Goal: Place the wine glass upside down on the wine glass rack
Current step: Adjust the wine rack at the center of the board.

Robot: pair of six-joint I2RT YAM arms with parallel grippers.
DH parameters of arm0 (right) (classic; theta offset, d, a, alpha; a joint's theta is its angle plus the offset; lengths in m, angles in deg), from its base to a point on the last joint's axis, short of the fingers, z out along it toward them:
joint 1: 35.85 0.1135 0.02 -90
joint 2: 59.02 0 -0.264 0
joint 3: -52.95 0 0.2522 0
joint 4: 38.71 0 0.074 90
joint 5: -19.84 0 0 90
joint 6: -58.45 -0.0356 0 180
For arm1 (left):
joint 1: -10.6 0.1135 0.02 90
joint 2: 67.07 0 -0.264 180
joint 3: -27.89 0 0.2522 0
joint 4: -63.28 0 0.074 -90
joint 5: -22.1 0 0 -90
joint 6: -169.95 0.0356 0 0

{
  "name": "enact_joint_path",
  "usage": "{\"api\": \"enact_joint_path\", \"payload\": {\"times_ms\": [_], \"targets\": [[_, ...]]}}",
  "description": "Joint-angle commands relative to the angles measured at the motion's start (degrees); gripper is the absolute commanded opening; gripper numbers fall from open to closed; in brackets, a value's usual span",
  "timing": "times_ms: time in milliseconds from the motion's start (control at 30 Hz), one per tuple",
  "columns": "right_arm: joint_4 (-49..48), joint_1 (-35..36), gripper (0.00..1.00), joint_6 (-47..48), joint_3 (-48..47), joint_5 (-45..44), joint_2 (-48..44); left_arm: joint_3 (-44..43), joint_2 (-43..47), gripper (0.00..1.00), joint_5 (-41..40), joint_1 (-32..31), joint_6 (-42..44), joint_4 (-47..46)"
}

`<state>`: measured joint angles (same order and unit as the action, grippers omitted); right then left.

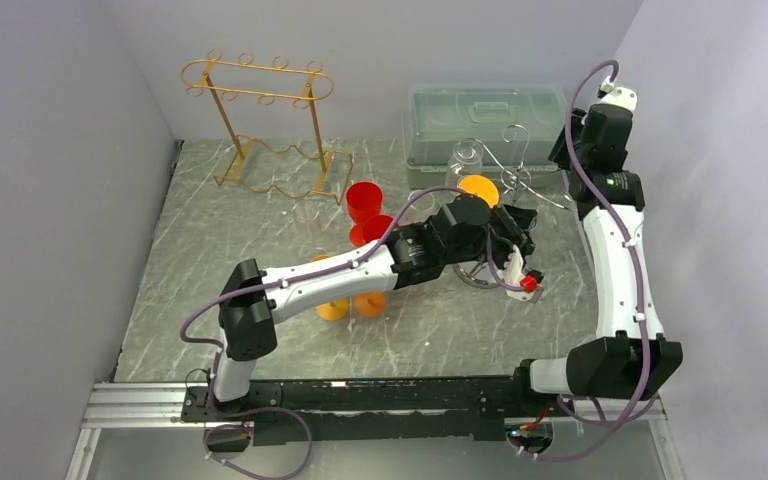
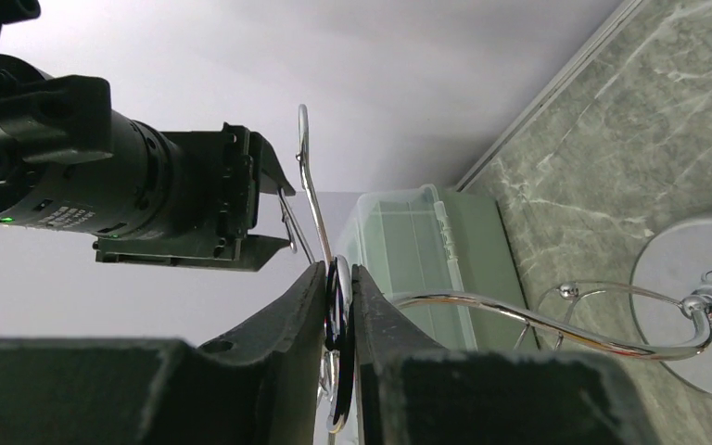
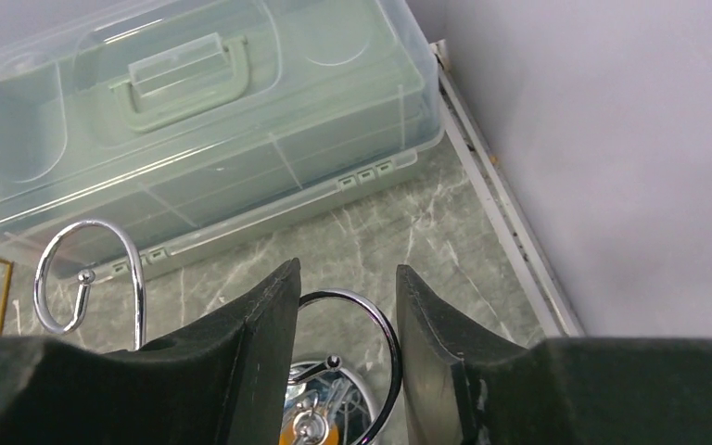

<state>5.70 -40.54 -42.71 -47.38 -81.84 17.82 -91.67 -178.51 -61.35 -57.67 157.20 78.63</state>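
The left arm (image 1: 332,279) and right arm (image 1: 617,262) share one build: smooth white link shells between chunky black joint housings, on black bases. A mauve-grey cable (image 1: 188,325) runs along each arm in loose loops. A small green light (image 1: 612,181) glows on a black joint of the right arm, and a red cap (image 1: 530,284) sits by the left wrist. The fingers (image 2: 273,326) are matte black wedges with flat inner faces. From the left wrist view, the right arm's wrist housing (image 2: 74,176) is a ribbed black cylinder with faint white print.
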Motion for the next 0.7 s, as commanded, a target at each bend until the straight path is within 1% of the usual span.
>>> {"api": "enact_joint_path", "payload": {"times_ms": [0,100,267,400,567,633,667], "targets": [[2.67,-0.49,0.37,1.29,1.05,-4.47,-3.46,-0.19,3.83,0.19,-3.52,0.58,-2.37,-1.67],[3.42,-0.5,0.36,1.47,2.02,-6.37,-5.01,0.52,5.19,0.19,-3.56,0.89,-3.0,0.69],[3.21,-0.54,0.35,1.42,5.66,-7.68,-7.67,2.88,6.94,0.19,-4.33,2.01,-3.33,0.95],[3.1,-0.59,0.35,0.85,8.04,-7.96,-9.29,2.97,7.42,0.19,-5.03,2.84,-4.21,1.59],[3.55,-0.75,0.34,0.44,7.97,-8.44,-9.83,4.12,8.07,0.22,-4.36,2.97,-2.33,0.51],[4.11,-0.76,0.34,0.35,7.42,-8.62,-9.95,3.01,7.83,0.22,-4.6,2.97,-2.98,1.61],[4.3,-0.76,0.34,0.37,7.15,-8.72,-10.05,2.7,7.94,0.24,-4.5,2.97,-3.47,2.25]]}}
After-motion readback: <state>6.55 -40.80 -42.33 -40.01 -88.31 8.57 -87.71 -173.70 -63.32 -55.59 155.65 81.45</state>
